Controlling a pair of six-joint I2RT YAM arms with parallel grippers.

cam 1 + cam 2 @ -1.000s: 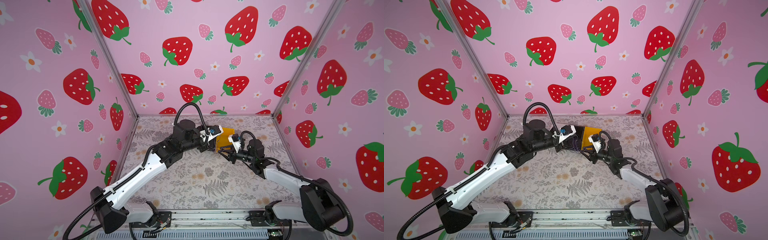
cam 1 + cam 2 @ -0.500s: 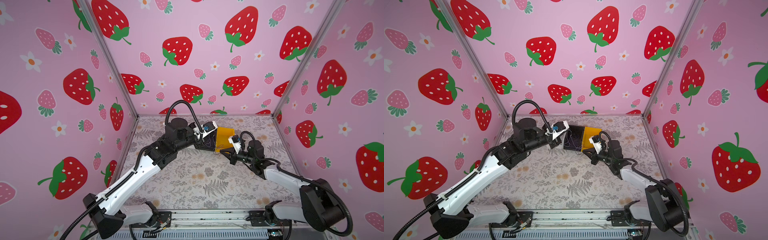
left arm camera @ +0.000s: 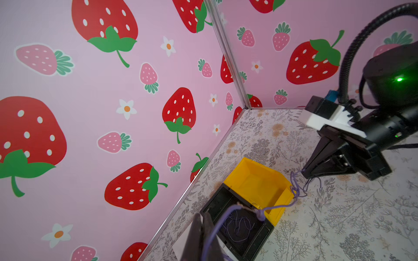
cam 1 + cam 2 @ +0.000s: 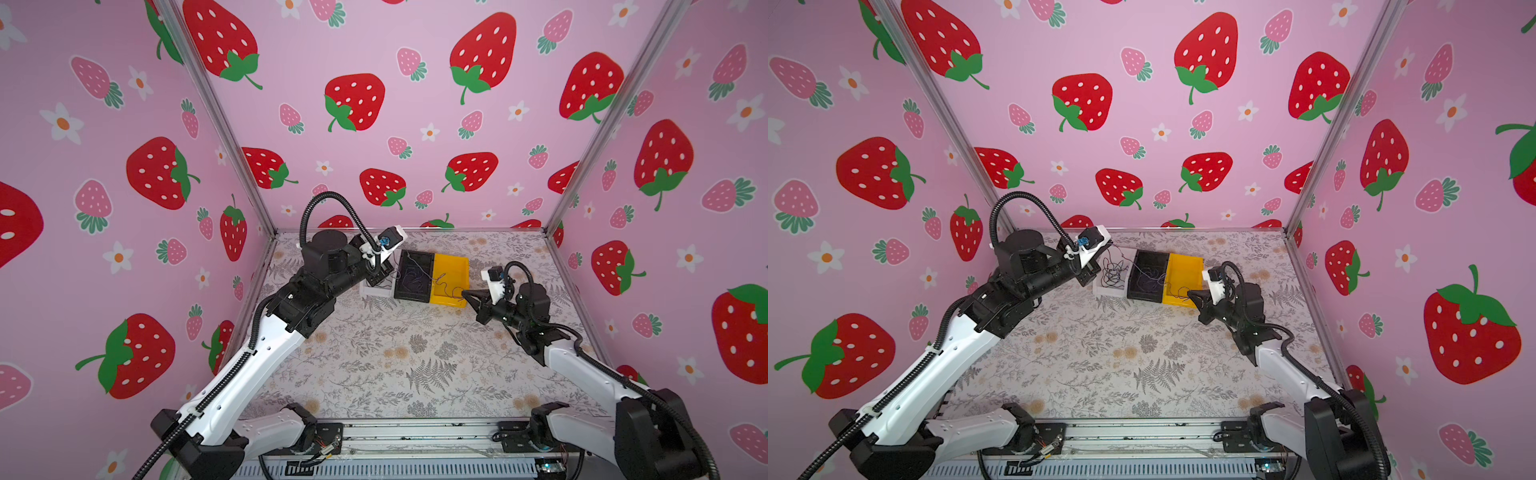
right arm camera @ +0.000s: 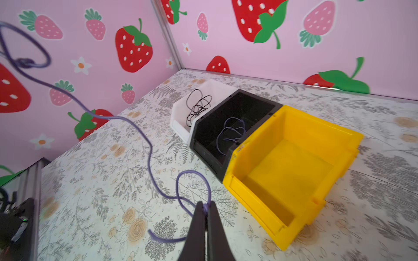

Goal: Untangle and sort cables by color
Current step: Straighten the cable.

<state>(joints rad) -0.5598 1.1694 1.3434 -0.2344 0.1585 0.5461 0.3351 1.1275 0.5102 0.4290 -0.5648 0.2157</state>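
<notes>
A dark purple cable (image 5: 144, 140) stretches between my two grippers, with a knot (image 3: 260, 214) partway along. My left gripper (image 3: 201, 214) is shut on one end above the white bin (image 4: 368, 289). The right gripper (image 5: 205, 204) is shut on a looped part of the cable, low over the table at the yellow bin's (image 5: 294, 162) front corner. In both top views this cable (image 4: 441, 277) (image 4: 1177, 291) crosses the yellow bin. Black cables (image 5: 199, 108) lie looped in the white bin (image 5: 181, 113). A purple cable (image 5: 230, 131) lies in the black bin (image 5: 248, 101).
The three bins stand side by side near the back wall: white, black (image 4: 1148, 266), yellow (image 4: 1183, 270). Pink strawberry walls close in the back and both sides. A metal rail (image 4: 415, 432) runs along the front edge of the floral table (image 4: 395, 353).
My left arm has drawn back to the left, away from the right gripper, pulling the purple cable out between them. The right gripper has closed on the cable.
</notes>
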